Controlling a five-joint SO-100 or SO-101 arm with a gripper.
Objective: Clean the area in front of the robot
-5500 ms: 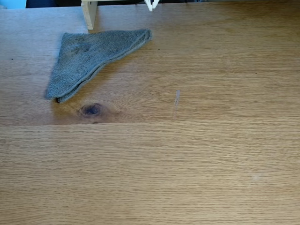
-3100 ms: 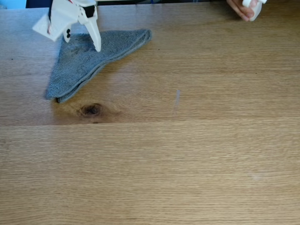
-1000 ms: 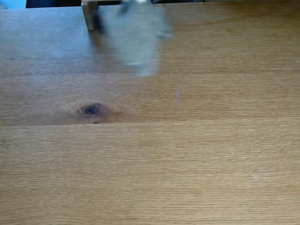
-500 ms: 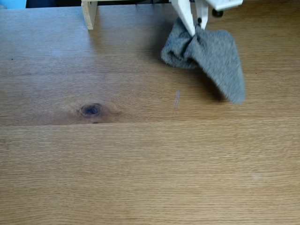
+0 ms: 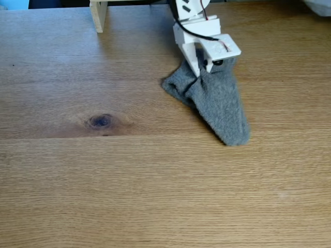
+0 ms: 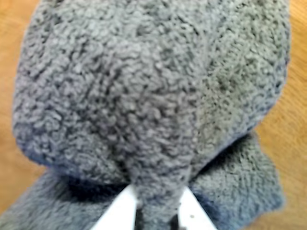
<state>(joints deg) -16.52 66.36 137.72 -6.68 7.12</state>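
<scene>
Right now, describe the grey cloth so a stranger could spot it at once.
On the oak tabletop, look right of the dark knot, beneath the white arm. The grey terry cloth lies there, bunched where the hand pinches it: the only soft, fuzzy thing.

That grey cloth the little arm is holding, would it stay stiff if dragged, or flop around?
Probably floppy: the grey cloth bunches where the gripper pinches it and trails loose onto the tabletop. Its looped terry pile, seen in the wrist view, looks soft, so it likely drags with some friction rather than sliding.
</scene>
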